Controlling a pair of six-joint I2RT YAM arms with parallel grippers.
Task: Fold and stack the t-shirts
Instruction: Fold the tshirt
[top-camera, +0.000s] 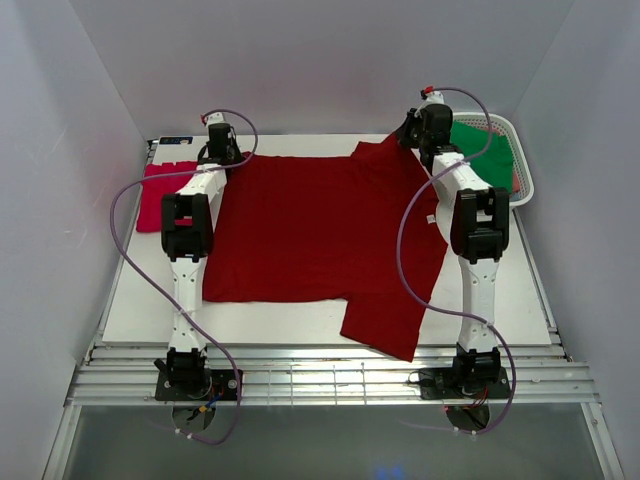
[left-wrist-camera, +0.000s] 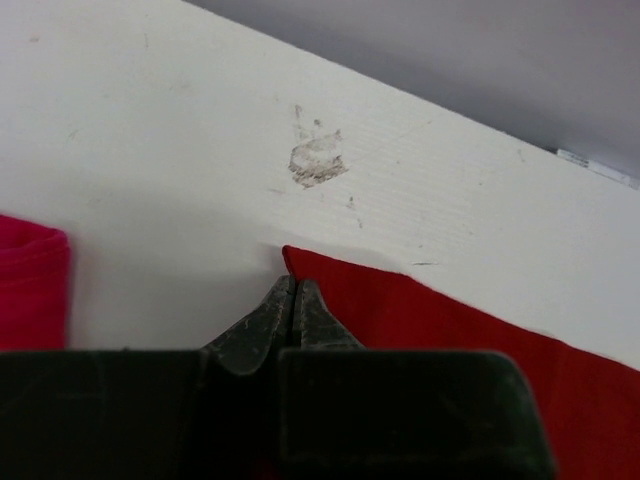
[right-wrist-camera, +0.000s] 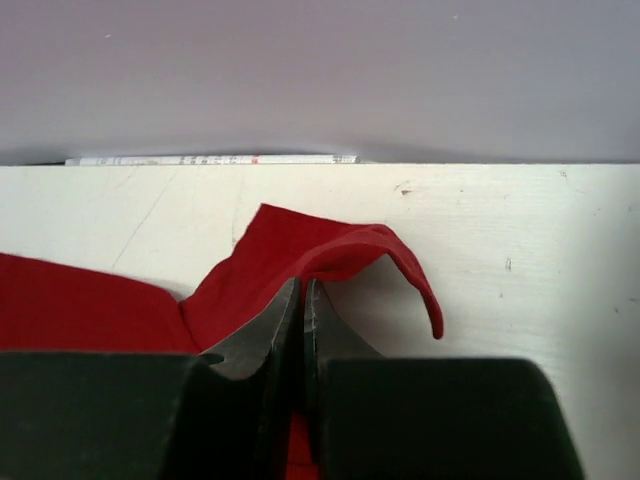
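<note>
A big dark red t-shirt (top-camera: 300, 225) lies spread flat across most of the white table (top-camera: 500, 290), and everything else sits around it. One sleeve reaches towards the near edge at its right, hanging a little over the table's front lip. The other sleeve points to the far right corner.

The left gripper (left-wrist-camera: 293, 290) is down at the shirt's far left corner. Its two dark fingers are pressed together with hardly a gap, their tips sitting right on the corner of the cloth, which lies flat there. The right gripper (right-wrist-camera: 302, 290) is at the shirt's far right, on the sleeve. Its fingers are clamped tight with red cloth between them, and the fabric puckers up around the tips, with a loose flap curling over to the right.

Just left of the dark red shirt, near the left gripper, a brighter pinkish-red t-shirt (top-camera: 155, 195) lies folded on the table, close to it but apart in the wrist view. Beyond the shirt's far right corner a white slotted basket (top-camera: 522, 175) holds a green t-shirt (top-camera: 485, 150)
</note>
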